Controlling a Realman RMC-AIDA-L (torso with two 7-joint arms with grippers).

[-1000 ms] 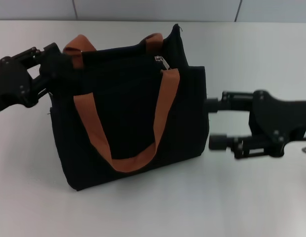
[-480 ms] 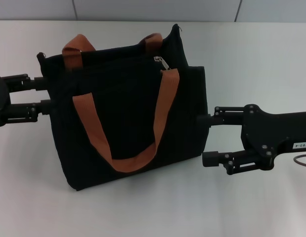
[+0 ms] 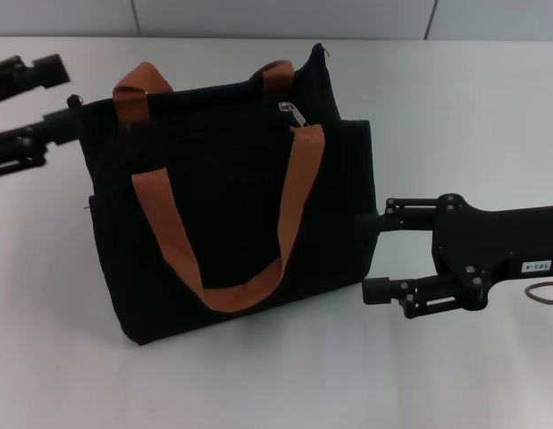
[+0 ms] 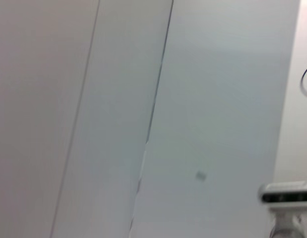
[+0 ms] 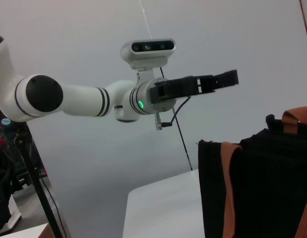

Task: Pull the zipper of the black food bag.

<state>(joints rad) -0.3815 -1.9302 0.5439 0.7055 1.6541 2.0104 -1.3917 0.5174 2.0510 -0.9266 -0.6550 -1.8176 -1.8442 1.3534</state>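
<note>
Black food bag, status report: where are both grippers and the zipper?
Left gripper open, off bag's top left corner. Right gripper open against black food bag right side. Zipper at top edge, ungrasped; nothing blocks it.

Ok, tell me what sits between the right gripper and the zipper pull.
The right gripper is open at the lower right side of the black food bag. The zipper lies up on the top edge, near the rear handle. Only the bag's own side and upper corner lie between; nothing else visible blocks it. The left gripper is at the bag's far upper corner.
</note>
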